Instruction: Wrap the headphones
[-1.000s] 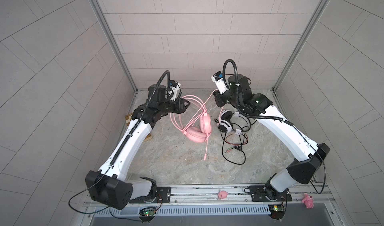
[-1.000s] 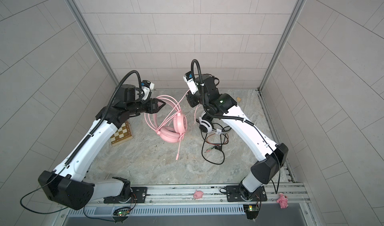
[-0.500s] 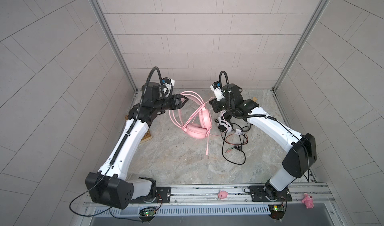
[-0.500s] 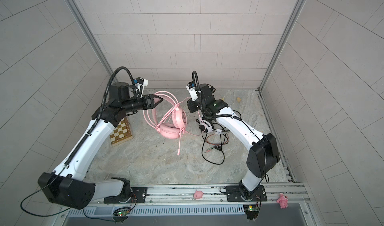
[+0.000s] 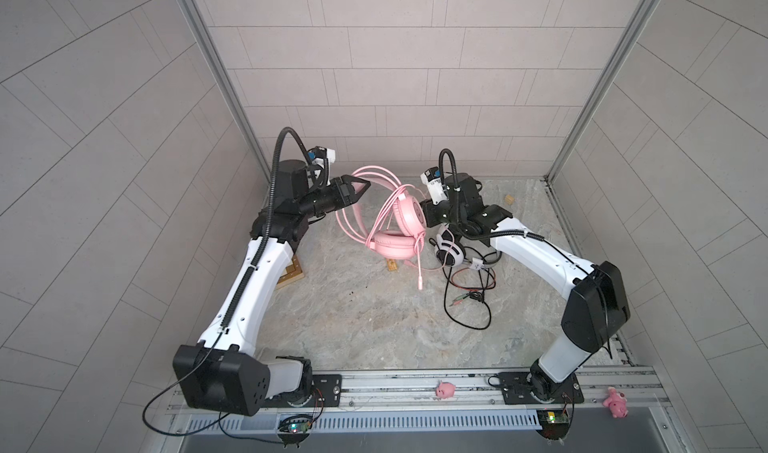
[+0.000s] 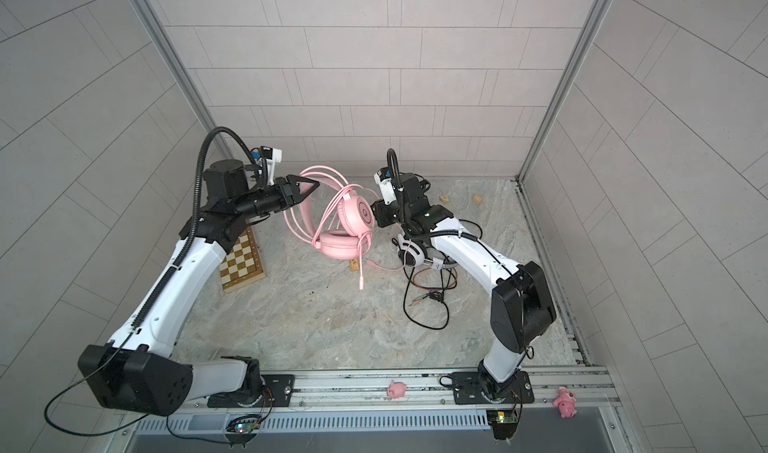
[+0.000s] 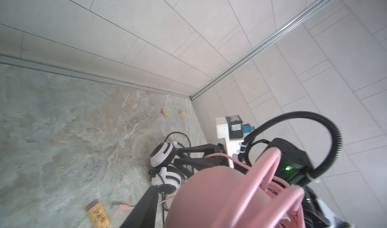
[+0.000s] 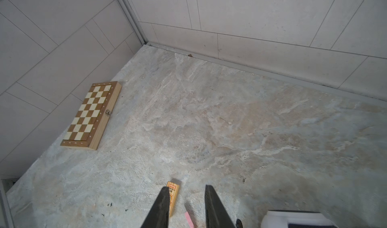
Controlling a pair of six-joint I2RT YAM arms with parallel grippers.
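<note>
Closest to us, on the front rail, sit two pink toy pigs [image 5: 445, 389], out of the work. Just beyond them, on the right of the worktop [image 5: 353, 326], the thin black cable [image 5: 468, 305] of the white-and-black headset [image 5: 449, 252] sprawls in loose loops with its plugs lying free. We judge that this set is not yet wrapped. The headset itself lies low, partly under the right arm.

Beside it, toward the middle, is the pink headset [image 5: 400, 226]. One ear cup hangs clear of the worktop, with a small wooden block [image 5: 392, 265] below its near edge. The other cup is raised higher, and the microphone boom [image 5: 420, 269] points toward us. It hangs this way because the left end effector [image 5: 359, 189] holds the headset up in the air. As far as we can tell, it pinches the headband together with loops of pink cable [image 7: 257, 178]. We take it that the lift keeps the gathered loops off the worktop so they do not slide apart.

The right end effector [image 8: 187, 187] is just beside the raised ear cup, its fingers spread with nothing between them. Its wrist view shows worktop, a small wooden block and a bit of pink through the gap. We judge it is free to fetch the next stretch of cable.

Farther back, a folded chessboard [image 6: 241, 259] lies by the left wall. Two small wooden cubes [image 6: 444, 198] sit near the back wall, well apart from the work.
</note>
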